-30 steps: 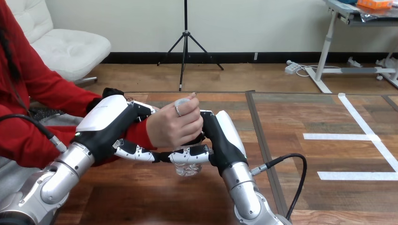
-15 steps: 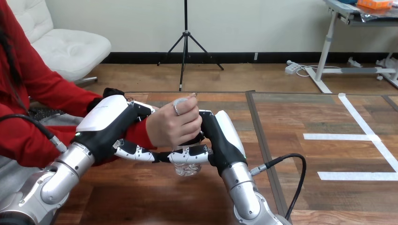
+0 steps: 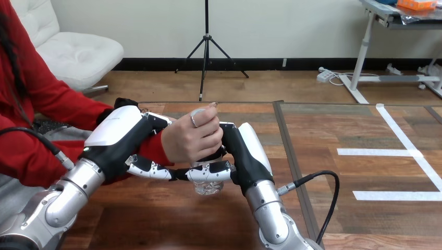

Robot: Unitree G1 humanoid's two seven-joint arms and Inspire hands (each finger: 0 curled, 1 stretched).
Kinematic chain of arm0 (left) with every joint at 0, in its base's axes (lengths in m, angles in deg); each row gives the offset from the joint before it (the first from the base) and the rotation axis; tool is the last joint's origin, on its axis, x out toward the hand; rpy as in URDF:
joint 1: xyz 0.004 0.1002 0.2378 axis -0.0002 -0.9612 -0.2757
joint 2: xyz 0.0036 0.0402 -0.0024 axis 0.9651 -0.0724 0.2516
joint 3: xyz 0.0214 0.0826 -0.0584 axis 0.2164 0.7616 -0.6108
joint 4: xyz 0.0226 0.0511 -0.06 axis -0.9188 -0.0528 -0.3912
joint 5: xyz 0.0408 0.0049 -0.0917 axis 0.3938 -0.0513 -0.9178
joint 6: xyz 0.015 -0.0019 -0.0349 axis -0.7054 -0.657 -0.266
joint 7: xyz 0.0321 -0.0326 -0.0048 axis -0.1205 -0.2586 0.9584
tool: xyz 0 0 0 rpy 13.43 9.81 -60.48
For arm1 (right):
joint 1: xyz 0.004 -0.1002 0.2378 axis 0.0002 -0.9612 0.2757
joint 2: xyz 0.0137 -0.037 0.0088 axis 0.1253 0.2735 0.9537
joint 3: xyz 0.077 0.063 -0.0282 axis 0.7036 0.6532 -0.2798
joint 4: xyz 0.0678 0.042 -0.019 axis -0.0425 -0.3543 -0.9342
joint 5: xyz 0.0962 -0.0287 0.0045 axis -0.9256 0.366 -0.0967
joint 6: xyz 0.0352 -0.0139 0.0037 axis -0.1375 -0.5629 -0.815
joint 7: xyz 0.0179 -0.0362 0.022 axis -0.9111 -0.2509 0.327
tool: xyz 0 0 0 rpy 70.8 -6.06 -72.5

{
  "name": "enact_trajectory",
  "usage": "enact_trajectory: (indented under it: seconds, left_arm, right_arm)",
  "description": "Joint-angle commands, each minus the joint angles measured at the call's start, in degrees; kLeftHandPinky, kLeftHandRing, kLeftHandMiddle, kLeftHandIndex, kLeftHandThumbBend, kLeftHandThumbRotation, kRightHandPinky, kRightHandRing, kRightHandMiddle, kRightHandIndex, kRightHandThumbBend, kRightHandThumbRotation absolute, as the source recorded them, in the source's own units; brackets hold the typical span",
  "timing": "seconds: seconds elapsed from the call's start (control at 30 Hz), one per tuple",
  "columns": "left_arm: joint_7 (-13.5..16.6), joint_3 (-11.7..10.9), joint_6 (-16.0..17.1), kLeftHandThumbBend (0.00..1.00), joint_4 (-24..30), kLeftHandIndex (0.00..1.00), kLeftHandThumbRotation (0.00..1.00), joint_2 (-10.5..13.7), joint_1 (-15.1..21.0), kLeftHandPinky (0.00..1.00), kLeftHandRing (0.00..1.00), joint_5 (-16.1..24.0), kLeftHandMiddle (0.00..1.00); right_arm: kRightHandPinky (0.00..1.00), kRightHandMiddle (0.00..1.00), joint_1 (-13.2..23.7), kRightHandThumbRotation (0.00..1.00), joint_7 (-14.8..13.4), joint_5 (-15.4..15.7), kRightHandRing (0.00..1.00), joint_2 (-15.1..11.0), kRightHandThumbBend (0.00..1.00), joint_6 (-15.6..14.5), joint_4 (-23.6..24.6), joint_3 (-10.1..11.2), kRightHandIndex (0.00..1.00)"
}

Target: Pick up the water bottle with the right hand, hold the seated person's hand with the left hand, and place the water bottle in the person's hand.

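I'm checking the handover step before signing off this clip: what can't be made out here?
Head view:
- The clear plastic water bottle: its middle is hidden by the person's hand and the fingers of the right hand; cap and base show.
- The person's forearm: partly covered by the left hand, so contact beneath its white shell is hidden.
- The water level: too small to tell.

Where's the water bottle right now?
Head view, left of centre: the water bottle is gripped by the person's hand, with the right hand curled round its lower part.
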Motion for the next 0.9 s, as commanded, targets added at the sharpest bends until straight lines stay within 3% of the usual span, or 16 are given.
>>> enact_trajectory:
  seconds: [0.0,0.43,0.7,0.87]
  left_arm:
    - [0.6,0.4,1.5,0.78,0.5,0.44,0.04,-0.9,2.0,0.32,0.37,0.2,0.43]
    - [-0.4,0.3,1.3,0.78,0.5,0.44,0.06,-1.0,2.0,0.33,0.38,-0.4,0.43]
    - [-0.9,-0.1,1.4,0.81,0.3,0.48,0.10,-1.3,1.9,0.37,0.42,-1.2,0.48]
    - [1.0,0.5,0.9,0.83,0.8,0.54,0.16,-0.9,1.9,0.44,0.49,0.5,0.54]
  right_arm:
    - [0.37,0.53,2.6,0.00,-1.0,-0.8,0.44,-1.1,0.92,0.6,4.0,1.5,0.51]
    - [0.46,0.59,2.5,0.04,-2.0,0.4,0.54,-1.5,0.96,-3.0,4.8,1.2,0.58]
    - [0.57,0.67,2.2,0.14,-0.9,0.7,0.64,-2.4,0.97,-4.3,5.1,0.7,0.67]
    - [0.64,0.72,1.8,0.24,-0.2,0.5,0.70,-2.8,0.99,-5.3,5.3,0.8,0.74]
